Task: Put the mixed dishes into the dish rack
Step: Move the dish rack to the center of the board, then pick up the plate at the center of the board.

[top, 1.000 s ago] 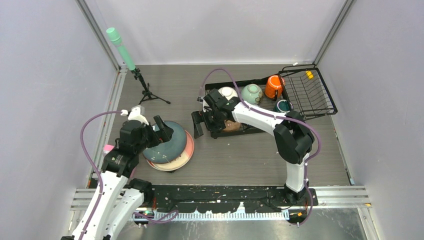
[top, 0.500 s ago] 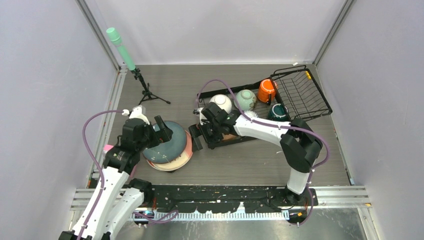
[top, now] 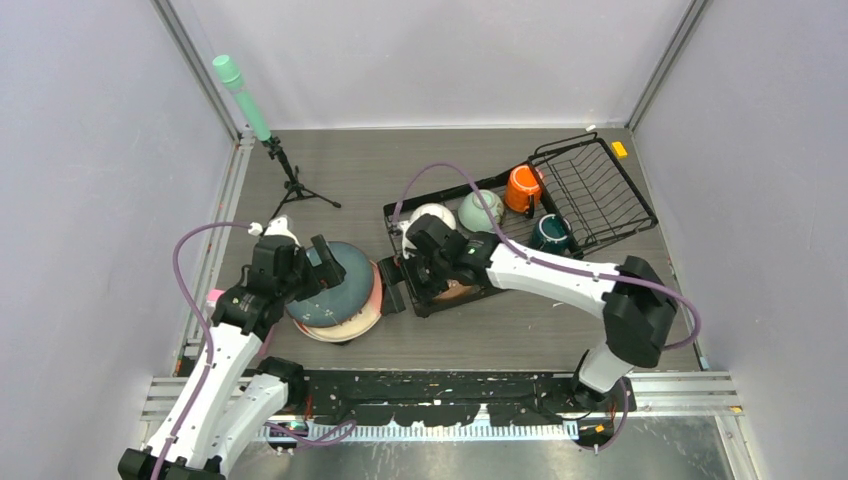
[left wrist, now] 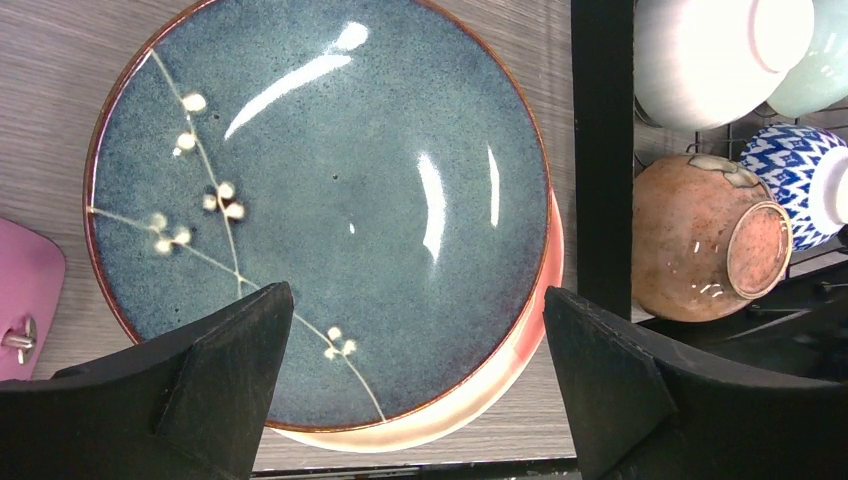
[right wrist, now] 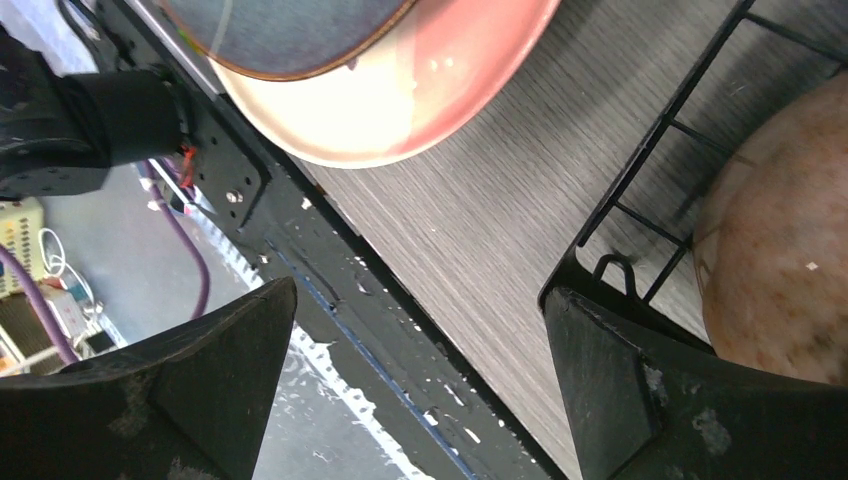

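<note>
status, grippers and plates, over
Both open: left gripper over teal plate, right gripper at dish rack corner. Teal plate on pink plate, outside rack.

no writing, label, brand, number or sign can be read in any view. the dark teal speckled plate (left wrist: 320, 200) is marked only with a painted branch of white blossoms, and the blue-patterned bowl (left wrist: 795, 180), at 3 o'clock from it, only with a white zigzag pattern.
</note>
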Controlling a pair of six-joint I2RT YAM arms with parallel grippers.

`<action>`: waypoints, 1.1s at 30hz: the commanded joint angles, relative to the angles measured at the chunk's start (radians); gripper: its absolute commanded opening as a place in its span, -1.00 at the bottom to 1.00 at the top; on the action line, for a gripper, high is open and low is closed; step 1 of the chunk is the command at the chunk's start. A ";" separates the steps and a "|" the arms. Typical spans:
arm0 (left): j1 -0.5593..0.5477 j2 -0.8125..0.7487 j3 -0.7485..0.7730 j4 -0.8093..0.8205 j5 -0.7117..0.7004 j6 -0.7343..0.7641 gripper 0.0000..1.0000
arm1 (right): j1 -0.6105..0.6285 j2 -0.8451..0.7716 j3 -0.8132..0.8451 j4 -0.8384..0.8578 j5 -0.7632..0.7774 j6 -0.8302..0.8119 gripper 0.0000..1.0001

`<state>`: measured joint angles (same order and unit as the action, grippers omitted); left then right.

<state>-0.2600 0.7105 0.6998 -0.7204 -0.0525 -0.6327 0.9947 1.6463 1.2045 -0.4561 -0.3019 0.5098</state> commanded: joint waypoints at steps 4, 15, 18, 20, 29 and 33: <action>-0.001 -0.033 0.003 0.034 0.093 0.010 0.96 | 0.004 -0.164 0.029 0.149 0.183 0.148 0.97; -0.118 0.094 0.079 0.054 0.168 0.168 0.73 | -0.049 -0.292 -0.118 0.284 0.352 0.257 0.94; -0.217 0.125 0.103 0.032 -0.017 0.108 0.75 | -0.087 -0.280 -0.116 0.301 0.277 0.294 0.82; -0.222 0.116 0.092 0.037 -0.085 0.058 0.79 | -0.115 -0.246 -0.100 0.315 0.187 0.345 0.67; -0.209 0.013 0.051 -0.012 -0.367 0.013 0.99 | -0.125 -0.035 0.020 0.337 0.019 0.453 0.24; -0.110 0.087 0.084 -0.033 -0.310 0.012 0.99 | -0.106 0.056 0.095 0.308 0.011 0.459 0.21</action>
<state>-0.4500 0.7345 0.7441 -0.7242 -0.3309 -0.6067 0.8696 1.6463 1.1980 -0.1627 -0.2481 0.9333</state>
